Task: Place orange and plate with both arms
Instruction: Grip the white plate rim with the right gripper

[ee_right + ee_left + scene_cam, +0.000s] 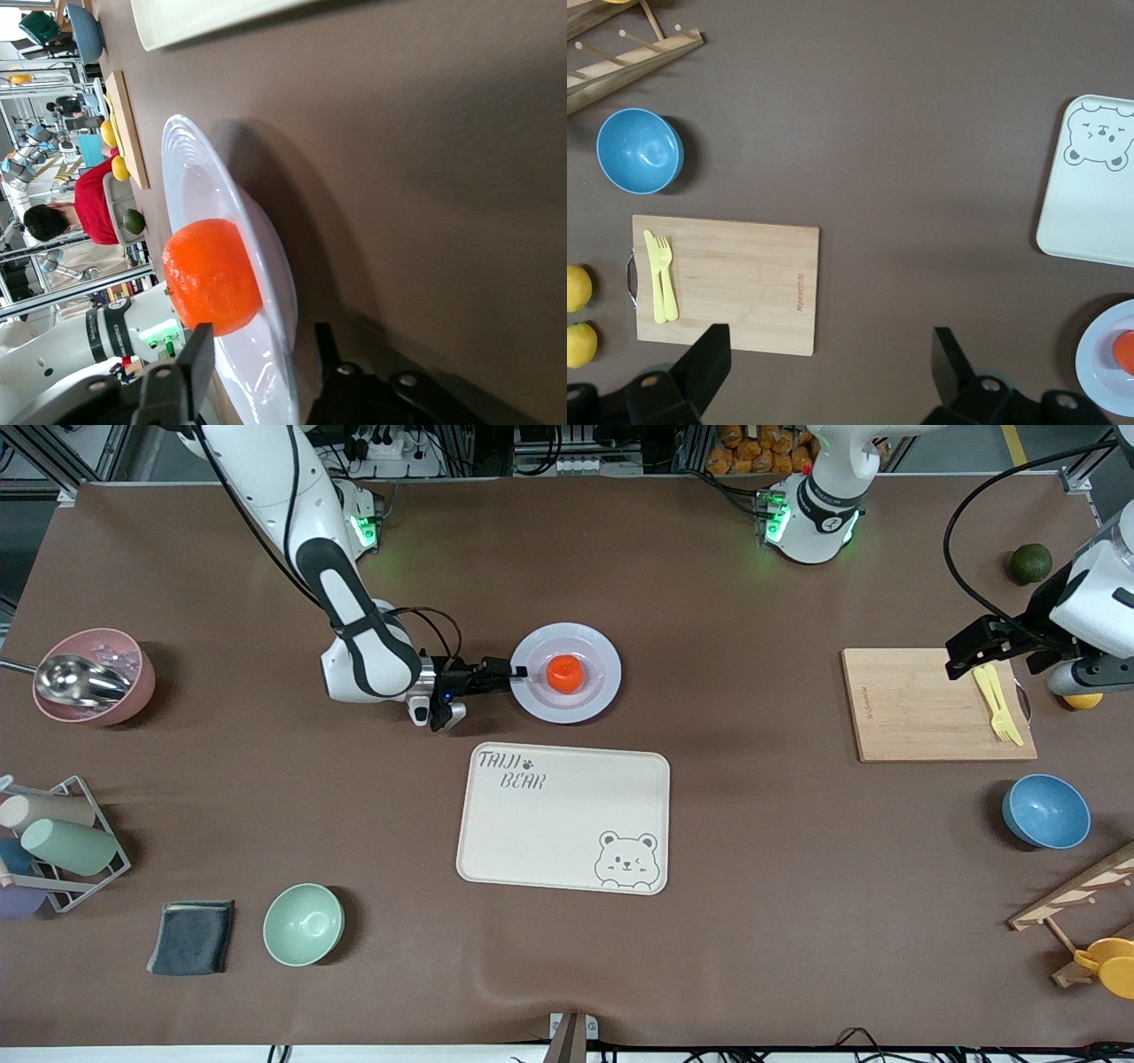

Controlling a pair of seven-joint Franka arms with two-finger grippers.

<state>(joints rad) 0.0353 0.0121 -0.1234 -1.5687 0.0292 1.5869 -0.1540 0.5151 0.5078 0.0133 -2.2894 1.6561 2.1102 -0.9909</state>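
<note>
Orange (564, 673) sits centred on plate (567, 672), at 12 o'clock from the tray (563, 817). Right end effector (518, 673) straddles plate rim at 9 o'clock, fingers part-closed. Left end effector (833, 363) hangs wide open above cutting board (937, 704).

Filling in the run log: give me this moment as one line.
orange: on plate | right claw: straddling plate rim, not clamped | left claw: open, waiting above cutting board | tray: bare
</note>
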